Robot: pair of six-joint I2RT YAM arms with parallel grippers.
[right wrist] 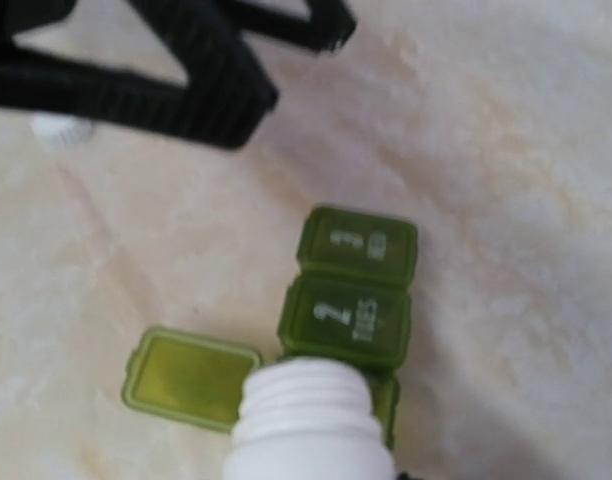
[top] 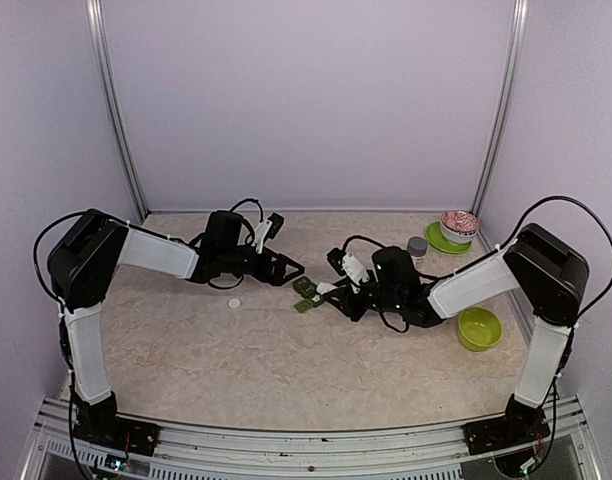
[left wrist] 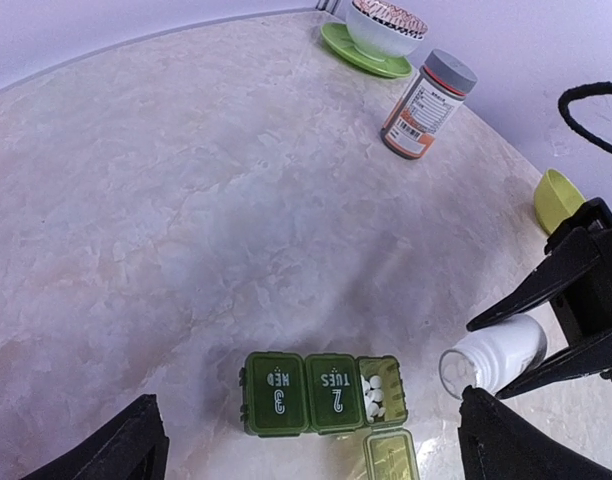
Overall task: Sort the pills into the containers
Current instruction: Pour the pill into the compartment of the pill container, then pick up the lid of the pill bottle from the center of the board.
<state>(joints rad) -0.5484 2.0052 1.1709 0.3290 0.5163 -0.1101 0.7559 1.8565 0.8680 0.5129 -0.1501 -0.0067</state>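
A green pill organizer (left wrist: 321,392) lies on the table with its "3 WED" and "2 TUES" lids closed. Its end compartment is open, with white pills (left wrist: 376,395) inside and the lid (left wrist: 391,458) flipped out. My right gripper (top: 336,292) is shut on an uncapped white bottle (left wrist: 491,355), tilted with its mouth toward the open compartment. In the right wrist view the bottle (right wrist: 311,420) covers that compartment beside the organizer (right wrist: 351,290). My left gripper (left wrist: 316,455) stands open just above and left of the organizer, holding nothing.
A white cap (top: 234,302) lies left of the organizer. An orange-labelled bottle with a grey cap (left wrist: 426,105) stands at the back right. Behind it a patterned bowl sits on a green saucer (left wrist: 336,40). A yellow-green bowl (top: 479,328) sits near the right arm.
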